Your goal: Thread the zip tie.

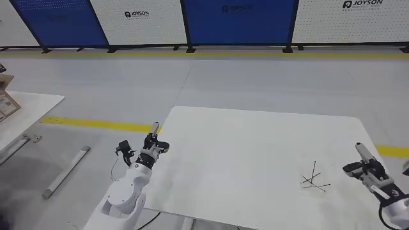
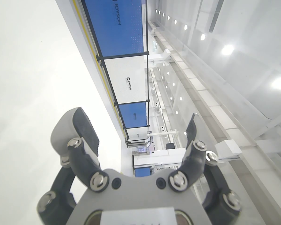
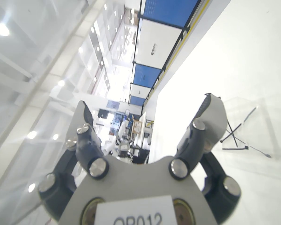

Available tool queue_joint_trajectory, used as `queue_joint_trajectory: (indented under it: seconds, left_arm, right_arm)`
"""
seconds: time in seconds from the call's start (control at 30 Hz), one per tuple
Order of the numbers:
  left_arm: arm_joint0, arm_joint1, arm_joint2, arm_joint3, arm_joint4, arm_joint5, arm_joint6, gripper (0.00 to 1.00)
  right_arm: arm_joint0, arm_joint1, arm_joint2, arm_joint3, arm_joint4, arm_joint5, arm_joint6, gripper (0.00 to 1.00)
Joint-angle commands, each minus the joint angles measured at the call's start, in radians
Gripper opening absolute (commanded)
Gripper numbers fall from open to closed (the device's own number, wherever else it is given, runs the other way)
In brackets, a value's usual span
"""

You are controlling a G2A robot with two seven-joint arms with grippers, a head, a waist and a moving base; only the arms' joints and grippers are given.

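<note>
A loose cluster of thin black plastic zip ties (image 1: 313, 179) lies crossed over itself on the plain white rectangular surface (image 1: 255, 160), towards the near edge on the robot's right side. What looks like a clear plastic sheet or bag lies around it, though I cannot tell which. The right hand (image 3: 146, 101) hangs at that side of the surface with its two dark padded fingers spread wide and nothing between them. The ties sit near it but not touching, off to the side of one fingertip and lower, flat on the surface. The left hand (image 2: 135, 118) is at the opposite edge, well apart from the ties, also spread and empty. Both wrists are tilted up and away from the surface, which reads as a parked, ready posture: opened to take something, not yet committed to a grasp. Threading has not begun, since no tie is lifted. The right hand is the better placed for the first pick, but the ties overlap, so separating one strand cleanly looks delicate.
</note>
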Motion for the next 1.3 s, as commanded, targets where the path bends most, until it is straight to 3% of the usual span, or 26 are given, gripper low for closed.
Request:
queue_joint_trajectory:
  seconds: [0.0, 0.2, 0.9, 1.03, 1.17, 1.27]
  left_arm:
    - [0.0, 0.0, 0.0, 0.0, 0.0, 0.0, 0.0, 1.0]
    - [0.0, 0.0, 0.0, 0.0, 0.0, 0.0, 0.0, 1.0]
    - [0.0, 0.0, 0.0, 0.0, 0.0, 0.0, 0.0, 1.0]
    - [0.0, 0.0, 0.0, 0.0, 0.0, 0.0, 0.0, 1.0]
    - [0.0, 0.0, 0.0, 0.0, 0.0, 0.0, 0.0, 1.0]
    - [0.0, 0.0, 0.0, 0.0, 0.0, 0.0, 0.0, 1.0]
  right_arm:
    - [0.054, 0.011, -0.004, 0.026, -0.055, 0.012, 0.116, 1.0]
    - [0.189, 0.036, -0.054, 0.133, -0.175, -0.006, 0.379, 1.0]
    - [0.201, 0.038, -0.055, 0.145, -0.195, -0.01, 0.38, 1.0]
    - [0.21, 0.057, -0.023, 0.152, -0.217, -0.146, 0.552, 1.0]
    - [0.265, 0.078, 0.004, 0.206, -0.221, -0.184, 0.712, 1.0]
    - [0.302, 0.097, -0.047, 0.239, -0.252, -0.223, 0.756, 1.0]
